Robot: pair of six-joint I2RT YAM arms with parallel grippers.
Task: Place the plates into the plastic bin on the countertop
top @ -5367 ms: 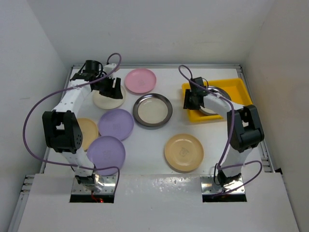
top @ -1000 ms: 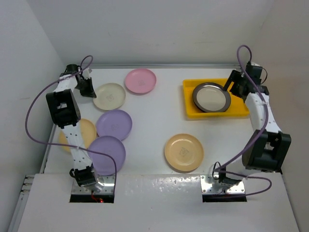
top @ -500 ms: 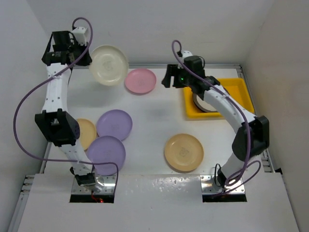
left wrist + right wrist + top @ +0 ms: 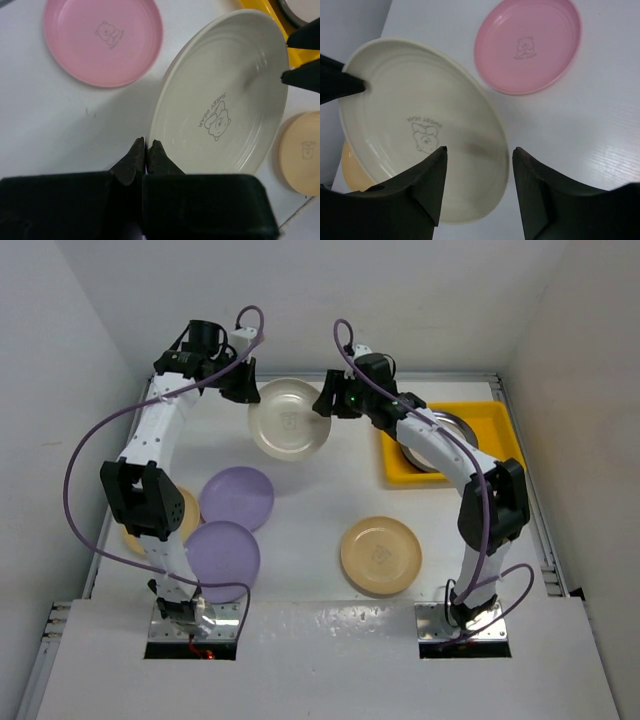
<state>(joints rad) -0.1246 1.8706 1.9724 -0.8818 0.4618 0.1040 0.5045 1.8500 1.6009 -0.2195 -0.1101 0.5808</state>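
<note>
The left gripper [image 4: 145, 152] has its fingers pressed almost together, pinching one rim of the cream plate [image 4: 220, 100]. The plate is held tilted off the desk [image 4: 320, 500], near the middle of the far edge. The right gripper [image 4: 477, 185] is spread wide with the plate's opposite rim between its fingers; contact cannot be made out. The pink plate [image 4: 527, 45] lies below, hidden from the top camera. The yellow bin [image 4: 495, 425] sits in the far right corner, its steel plates [image 4: 300, 6] partly covered by the right arm [image 4: 450, 455].

two plates [image 4: 452, 430] in bin [image 4: 497, 418], far right
</note>
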